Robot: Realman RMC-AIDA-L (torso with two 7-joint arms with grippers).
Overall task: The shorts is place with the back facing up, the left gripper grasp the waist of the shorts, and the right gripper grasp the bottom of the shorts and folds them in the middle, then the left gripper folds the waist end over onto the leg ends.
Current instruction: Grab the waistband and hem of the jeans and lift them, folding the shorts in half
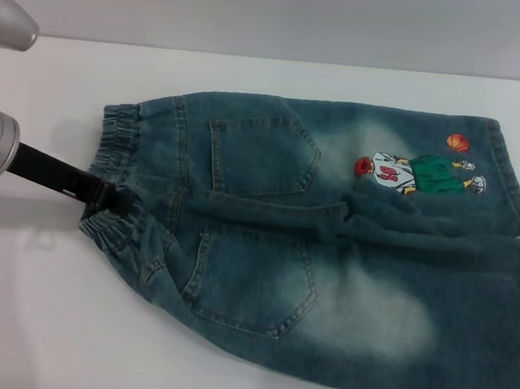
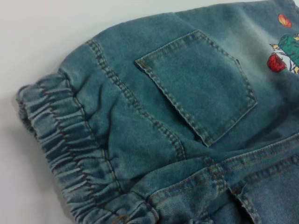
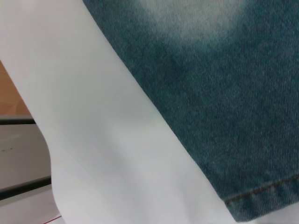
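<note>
Denim shorts (image 1: 327,255) look soft and floppy; best grab is the gathered waistband (image 1: 120,178). Left gripper (image 1: 105,197) sits there, can't tell if it's clamped. Right gripper isn't visible.

Shorts (image 1: 327,255) run past right picture edge in head view; near leg hem cut off. Left gripper (image 1: 107,197) tip buried in waist of the shorts (image 1: 117,159) folds, fingers hidden. Right gripper nowhere seen.
</note>
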